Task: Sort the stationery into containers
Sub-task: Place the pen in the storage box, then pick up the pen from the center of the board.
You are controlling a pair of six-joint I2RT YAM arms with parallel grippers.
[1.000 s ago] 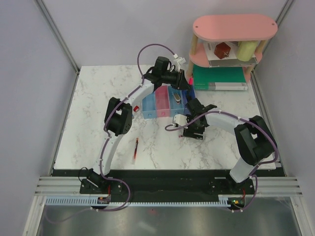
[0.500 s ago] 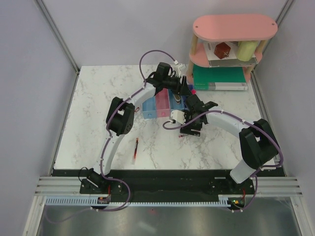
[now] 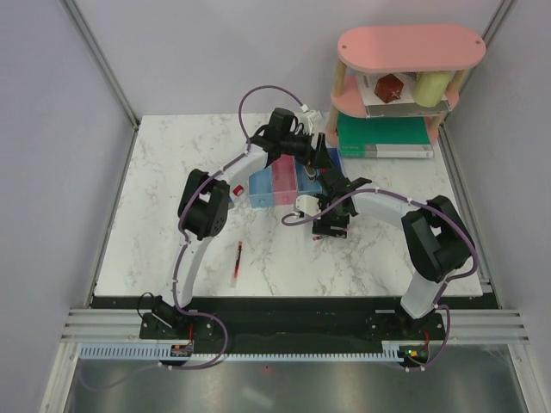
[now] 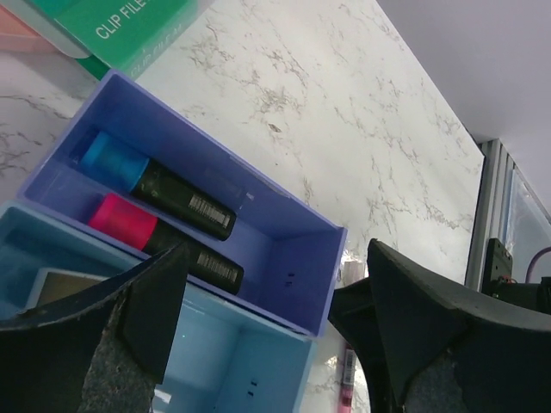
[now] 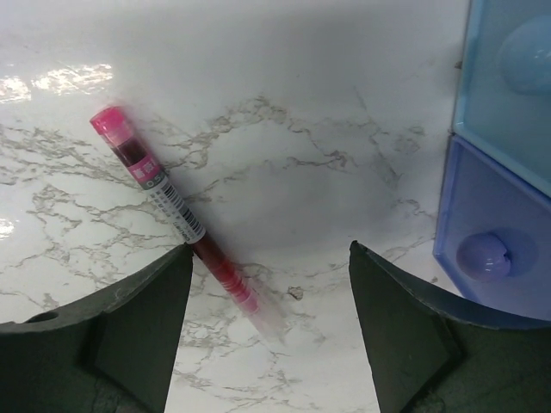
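Left gripper (image 4: 277, 249): your jaws stand wide apart with nothing between them, over the purple bin (image 4: 129, 112), the end bin of the row of bins (image 3: 274, 182).

- Two black markers lie side by side along the purple bin's floor: the blue-capped marker (image 4: 159, 185) toward the outer wall and the pink-capped marker (image 4: 164, 248) toward the light-blue bin (image 4: 215, 361).
- The near half of the purple bin's floor is bare.
- A small silver-brown clip (image 4: 56, 288) lies in the light-blue bin, partly hidden by your left finger.
- Just past the purple bin's outer edge sits the green clip-file box (image 4: 129, 21), under the pink shelf (image 3: 409, 47). There is little room on that side.

Right gripper (image 5: 269, 258): your jaws are wide, low over the marble table (image 3: 164, 172), and hold nothing.

- A red pen (image 5: 172, 224) lies flat and slanted. Its pink cap points away from your fingers and its clear end reaches into the gap between them.
- The pen runs right by one fingertip; you cannot tell whether they touch.
- Open marble separates the pen from the bin walls at the right edge of the wrist view.

A second red pen (image 3: 237, 260) lies alone on the marble toward the near left, well apart from the bins and from both grippers, with bare table all round it.
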